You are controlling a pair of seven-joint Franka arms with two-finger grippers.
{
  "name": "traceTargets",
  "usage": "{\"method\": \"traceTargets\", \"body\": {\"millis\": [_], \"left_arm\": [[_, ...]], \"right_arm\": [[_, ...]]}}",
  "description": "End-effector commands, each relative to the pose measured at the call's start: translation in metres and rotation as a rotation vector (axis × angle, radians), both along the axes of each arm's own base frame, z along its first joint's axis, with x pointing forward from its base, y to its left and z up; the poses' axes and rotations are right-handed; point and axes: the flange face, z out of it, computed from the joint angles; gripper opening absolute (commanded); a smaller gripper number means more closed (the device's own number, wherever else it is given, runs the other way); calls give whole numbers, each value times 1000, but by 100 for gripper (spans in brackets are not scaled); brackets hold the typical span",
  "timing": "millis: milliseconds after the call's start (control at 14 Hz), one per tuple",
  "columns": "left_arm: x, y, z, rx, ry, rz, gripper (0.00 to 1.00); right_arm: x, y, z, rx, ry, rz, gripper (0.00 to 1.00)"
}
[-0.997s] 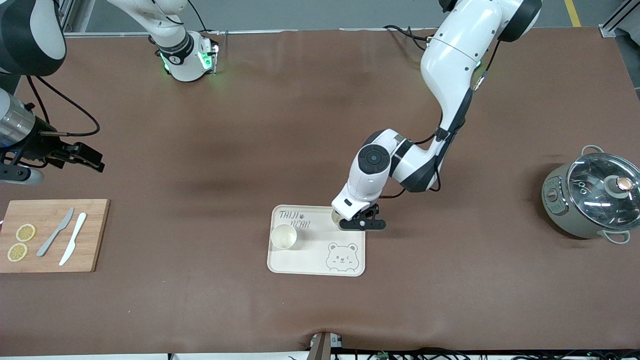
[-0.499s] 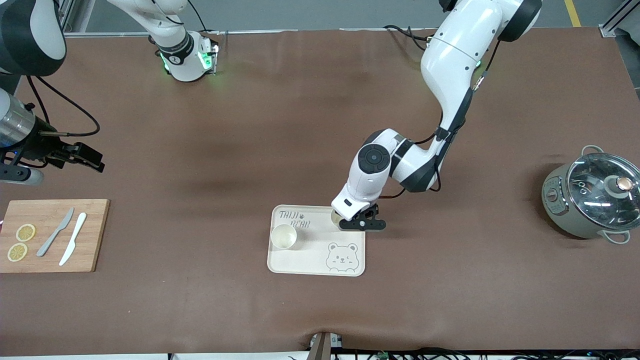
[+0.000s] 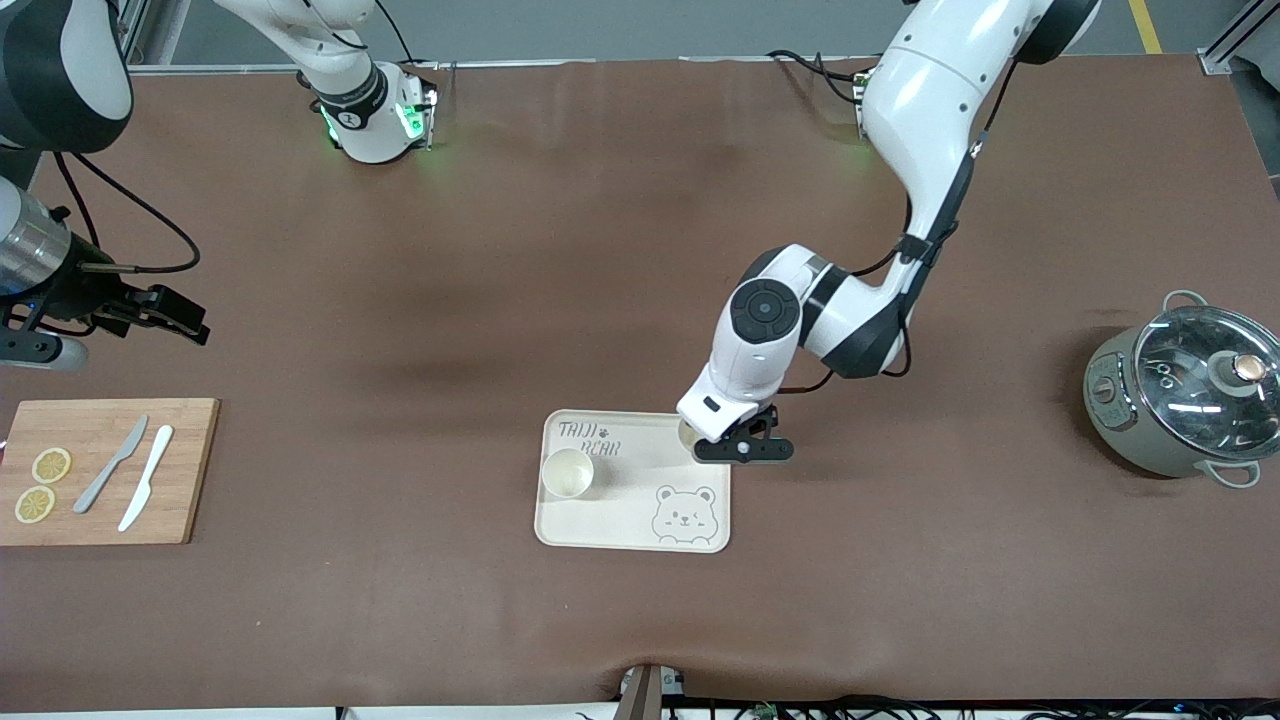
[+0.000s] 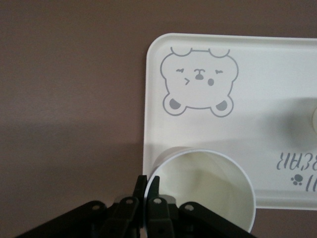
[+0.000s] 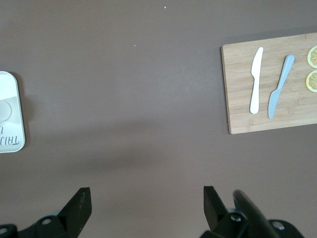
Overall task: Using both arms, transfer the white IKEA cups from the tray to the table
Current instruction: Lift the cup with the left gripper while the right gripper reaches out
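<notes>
While its fingers pinch tight on the rim of one cup (image 4: 208,186), the left gripper (image 3: 742,447) hangs over the corner of the tray (image 3: 630,525) that lies toward the left arm's end of the table. One finger is inside the cup and one is outside, as the left wrist view shows. I cannot tell for sure if the cup is lifted or if its bottom touches the tray, but it looks a little bit up.

A second cup (image 3: 567,472) stands on the tray, near the grey letters and toward the right arm's end. Nothing touches it.

Well apart from the tray, the right gripper (image 5: 143,208) waits with its fingers wide open and empty. It hangs over the bare brown table (image 3: 400,300), near the wooden board (image 3: 190,470) with two knives and lemon slices on it.

I think the step now is to carry the first cup off the tray. Next, the left arm needs to lift the cup clear of the raised edge, move it over bare table, keep it upright, and set it down softly before letting go. Then the right arm can go for the other cup.
</notes>
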Motion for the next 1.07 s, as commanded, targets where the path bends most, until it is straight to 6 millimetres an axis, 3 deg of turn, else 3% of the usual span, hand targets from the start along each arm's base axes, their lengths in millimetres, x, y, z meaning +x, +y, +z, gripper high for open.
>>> {"method": "traceTargets", "body": {"millis": [0,499,855,997], "left_arm": [[-7,37,34,40,4,-40,0],[-21,135,86,77,64,-163,0],[-42,228,104,69,99,-262,0],[-50,256,105,54,106,-283,0]], "right_arm": [[0,1,2,-7,-2,13,100],[1,1,1,-7,-1,14,100],[1,4,5,22,-13,-9,100],[4,24,10,32,-43,5,100]]}}
